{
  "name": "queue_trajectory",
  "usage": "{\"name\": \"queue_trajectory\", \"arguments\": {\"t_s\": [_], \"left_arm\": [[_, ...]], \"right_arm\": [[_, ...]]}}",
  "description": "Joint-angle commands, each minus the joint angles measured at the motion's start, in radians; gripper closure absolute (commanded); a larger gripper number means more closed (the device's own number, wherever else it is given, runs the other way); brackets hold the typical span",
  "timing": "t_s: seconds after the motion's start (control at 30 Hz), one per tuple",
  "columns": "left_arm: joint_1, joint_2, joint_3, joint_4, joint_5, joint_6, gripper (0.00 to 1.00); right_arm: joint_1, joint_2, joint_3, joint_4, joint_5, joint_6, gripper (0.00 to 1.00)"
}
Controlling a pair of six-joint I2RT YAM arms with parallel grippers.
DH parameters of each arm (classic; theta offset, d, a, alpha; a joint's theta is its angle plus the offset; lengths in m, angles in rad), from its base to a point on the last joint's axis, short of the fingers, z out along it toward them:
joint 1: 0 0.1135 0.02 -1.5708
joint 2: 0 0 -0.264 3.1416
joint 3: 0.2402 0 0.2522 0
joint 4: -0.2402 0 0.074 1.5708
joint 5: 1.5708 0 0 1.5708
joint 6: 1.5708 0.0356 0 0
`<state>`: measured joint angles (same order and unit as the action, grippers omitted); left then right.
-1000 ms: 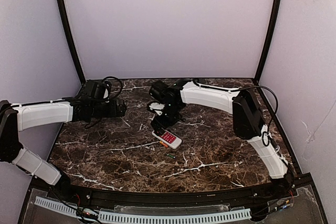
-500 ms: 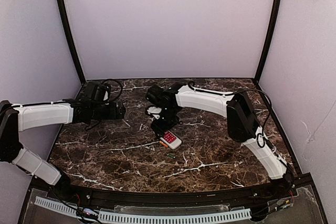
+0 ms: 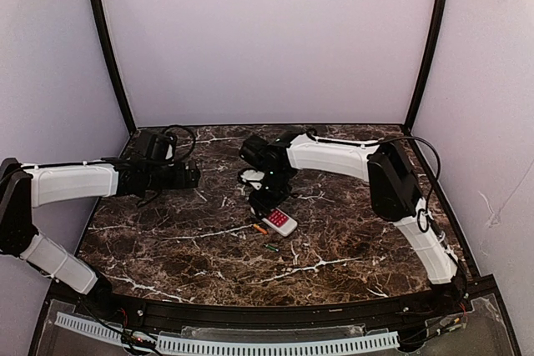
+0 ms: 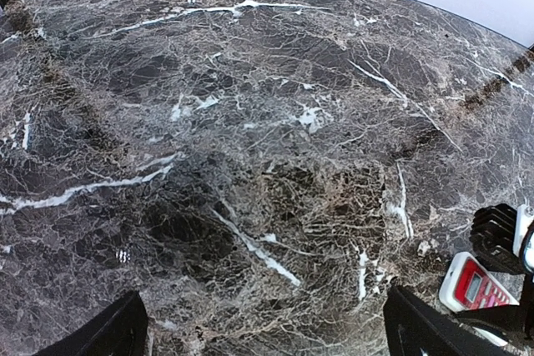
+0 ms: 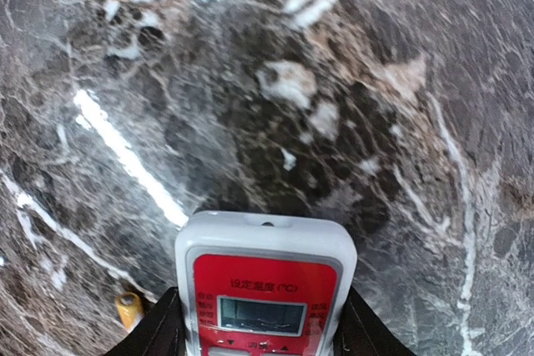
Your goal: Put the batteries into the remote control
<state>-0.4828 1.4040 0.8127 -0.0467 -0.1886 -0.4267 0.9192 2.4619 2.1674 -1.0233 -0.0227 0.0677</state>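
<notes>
The remote control lies red face up on the marble table, and in the right wrist view its top end fills the bottom centre. My right gripper comes down over its far end, shut on it with a dark finger pressed against each long side. One of the batteries, orange, lies just left of the remote. A greenish one lies nearer the front. My left gripper hovers open over bare marble to the left; the remote control shows at its right edge.
A small white piece is fixed to the right gripper. Pale walls and black corner posts close in the table on three sides. The right arm's white links arch over the back right.
The right gripper's fingers have closed in onto the remote's sides. The remote has shifted slightly to the right, uncovering the orange battery. The left arm has barely moved.
</notes>
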Motion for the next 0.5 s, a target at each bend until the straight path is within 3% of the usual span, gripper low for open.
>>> {"name": "queue_trajectory", "arguments": {"t_s": [0.0, 0.2, 0.37, 0.47], "left_arm": [[-0.006, 0.009, -0.016, 0.028, -0.012, 0.006, 0.00], [-0.007, -0.017, -0.014, 0.117, 0.030, 0.012, 0.00], [-0.009, -0.080, -0.104, 0.420, 0.215, 0.016, 0.00], [-0.028, -0.071, -0.113, 0.523, 0.282, 0.019, 0.00]], "right_arm": [[-0.066, -0.090, -0.118, 0.044, 0.027, -0.029, 0.80], [-0.133, -0.224, -0.163, 0.180, -0.022, -0.034, 0.84], [-0.180, -0.338, -0.184, 0.341, -0.028, 0.016, 0.88], [-0.203, -0.408, -0.223, 0.476, -0.090, 0.082, 0.89]]}}
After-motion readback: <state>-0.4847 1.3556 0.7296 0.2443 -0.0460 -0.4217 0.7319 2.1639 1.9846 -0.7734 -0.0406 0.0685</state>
